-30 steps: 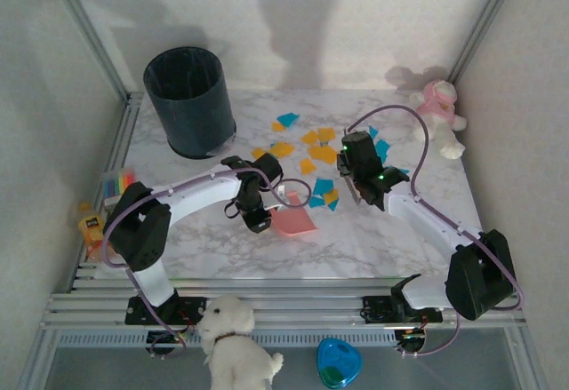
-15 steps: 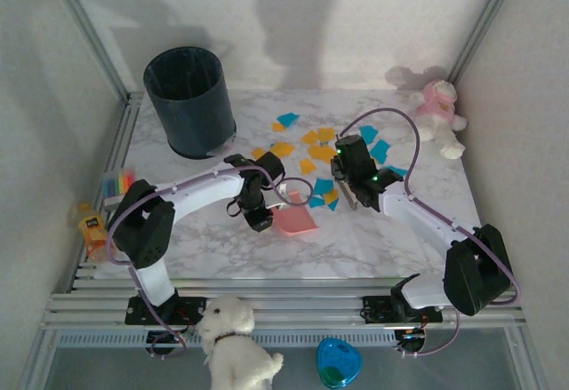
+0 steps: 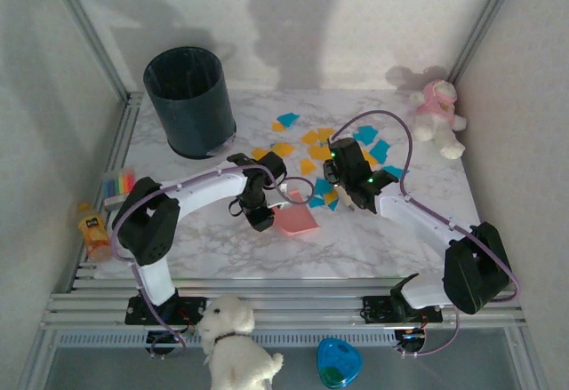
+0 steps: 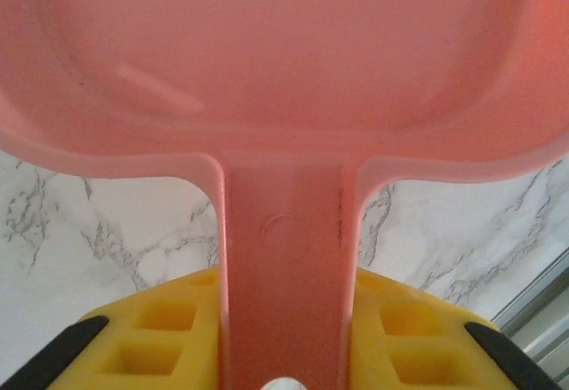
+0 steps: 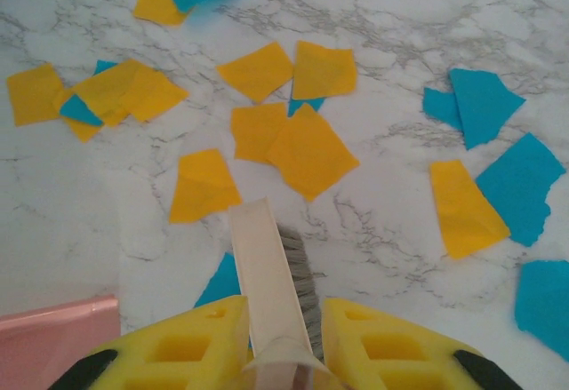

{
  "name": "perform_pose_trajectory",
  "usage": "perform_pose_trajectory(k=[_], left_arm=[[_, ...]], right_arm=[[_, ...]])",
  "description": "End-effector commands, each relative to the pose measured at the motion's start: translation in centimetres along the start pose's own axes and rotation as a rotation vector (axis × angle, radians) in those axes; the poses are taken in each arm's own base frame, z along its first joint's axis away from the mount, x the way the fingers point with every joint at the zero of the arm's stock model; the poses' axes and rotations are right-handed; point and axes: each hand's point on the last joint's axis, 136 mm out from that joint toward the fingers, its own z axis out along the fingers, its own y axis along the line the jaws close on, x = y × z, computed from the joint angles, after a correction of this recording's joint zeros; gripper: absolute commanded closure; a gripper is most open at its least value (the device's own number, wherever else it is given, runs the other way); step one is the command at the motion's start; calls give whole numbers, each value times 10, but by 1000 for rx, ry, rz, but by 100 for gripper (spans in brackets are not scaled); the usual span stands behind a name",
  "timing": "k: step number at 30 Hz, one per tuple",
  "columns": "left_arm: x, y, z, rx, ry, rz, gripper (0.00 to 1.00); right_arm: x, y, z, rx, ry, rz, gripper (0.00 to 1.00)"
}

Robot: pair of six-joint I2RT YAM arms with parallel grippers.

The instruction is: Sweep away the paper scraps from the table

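Orange and teal paper scraps (image 3: pixel 316 146) lie scattered on the far middle of the white marble table (image 3: pixel 382 239). My left gripper (image 3: pixel 258 216) is shut on the handle of a pink dustpan (image 3: pixel 294 219), which rests on the table just near of the scraps. In the left wrist view the handle (image 4: pixel 284 257) is clamped between the yellow pads (image 4: pixel 160 328). My right gripper (image 3: pixel 339 166) is shut on a cream brush (image 5: pixel 265 266) with grey bristles, held low over the scraps. Orange scraps (image 5: pixel 307 150) and teal scraps (image 5: pixel 480 101) lie ahead of it.
A dark bin (image 3: pixel 189 101) stands at the far left. A pink plush toy (image 3: pixel 438 115) sits in the far right corner. A pack of coloured strips (image 3: pixel 117 182) and a yellow bottle (image 3: pixel 92 227) lie at the left edge. A white plush (image 3: pixel 233 341) sits below the front rail.
My right gripper has moved left and a little nearer with the brush, turning over the scraps. The left gripper and dustpan have stayed in place.
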Motion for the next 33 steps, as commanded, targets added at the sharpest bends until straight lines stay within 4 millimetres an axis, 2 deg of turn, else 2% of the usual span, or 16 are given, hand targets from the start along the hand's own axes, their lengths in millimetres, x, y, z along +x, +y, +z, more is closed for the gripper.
perform_pose_trajectory(k=[1, 13, 20, 23, 33], left_arm=[[3, -1, 1, -6, 40, -11, 100], [-5, 5, 3, -22, 36, -36, 100], [-3, 5, 4, -28, 44, -31, 100], [-2, 5, 4, -28, 45, -26, 100], [-2, 5, 3, -31, 39, -20, 100]], right_arm=[[12, 17, 1, -73, 43, -26, 100], [7, 47, -12, -231, 37, -44, 100], [-3, 54, -21, -272, 0, -15, 100], [-8, 50, -24, -255, -20, 1, 100], [-17, 5, -34, -31, -96, 119, 100]])
